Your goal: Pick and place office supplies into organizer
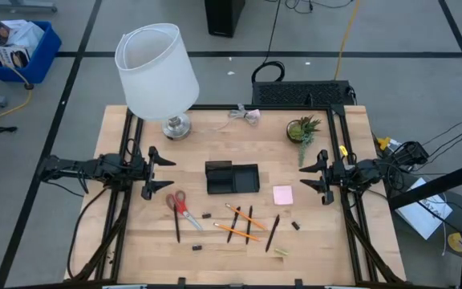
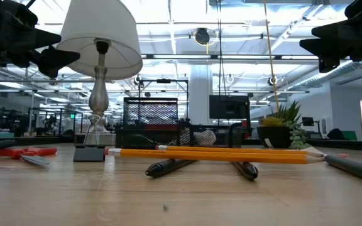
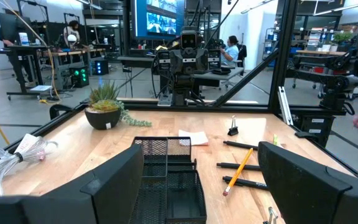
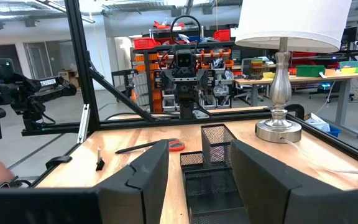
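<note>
- Wooden table (image 1: 143, 241) is seen from above, with a white-shaded lamp (image 1: 157, 71) at the far left and a small potted plant (image 1: 302, 129) at the far right
- black mesh organizer (image 1: 232, 177) is placed at the centre; a pink sticky-note pad (image 1: 283, 195) lies just to its right
- red-handled scissors (image 1: 180, 205), orange pencils (image 1: 239, 223) and black pens (image 1: 272, 232) are scattered nearer, apart from the organizer
- left gripper (image 1: 160, 173) is held left of the organizer, fingers spread, nothing held
- right gripper (image 1: 318, 174) is held at the right, fingers parted, nothing held

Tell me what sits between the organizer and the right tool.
The pink sticky-note pad lies between organizer and right tool, seen in the high view.
</note>
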Robot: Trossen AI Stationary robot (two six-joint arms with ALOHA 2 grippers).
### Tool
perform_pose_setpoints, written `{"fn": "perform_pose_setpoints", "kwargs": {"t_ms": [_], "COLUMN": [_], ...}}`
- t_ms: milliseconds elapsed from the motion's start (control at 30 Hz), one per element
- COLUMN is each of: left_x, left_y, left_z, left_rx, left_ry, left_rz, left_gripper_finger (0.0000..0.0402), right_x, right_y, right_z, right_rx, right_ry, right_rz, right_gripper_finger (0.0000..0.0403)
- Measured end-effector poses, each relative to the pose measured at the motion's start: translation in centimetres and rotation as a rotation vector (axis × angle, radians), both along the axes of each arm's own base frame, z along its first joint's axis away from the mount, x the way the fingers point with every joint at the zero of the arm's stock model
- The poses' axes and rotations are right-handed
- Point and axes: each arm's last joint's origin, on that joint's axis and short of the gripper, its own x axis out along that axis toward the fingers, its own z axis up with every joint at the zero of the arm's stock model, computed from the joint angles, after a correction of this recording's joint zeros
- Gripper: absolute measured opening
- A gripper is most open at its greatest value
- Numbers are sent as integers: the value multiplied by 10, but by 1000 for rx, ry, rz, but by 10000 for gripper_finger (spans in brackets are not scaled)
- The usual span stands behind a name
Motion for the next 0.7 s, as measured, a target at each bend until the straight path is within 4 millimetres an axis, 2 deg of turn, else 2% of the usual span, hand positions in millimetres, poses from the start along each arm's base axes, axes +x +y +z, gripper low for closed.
{"fn": "perform_pose_setpoints", "kwargs": {"t_ms": [533,700], "left_x": [0,0], "left_y": [0,0], "left_z": [0,0], "left_rx": [0,-3], "left_ry": [0,-5], "left_rz": [0,0], "left_gripper_finger": [319,319], "right_x": [0,-1], "right_y": [0,-1], "right_z": [1,10], "right_rx": [3,133], "right_ry": [-7,-98], "right_rz": [0,13], "right_gripper_finger": [165,166]}}
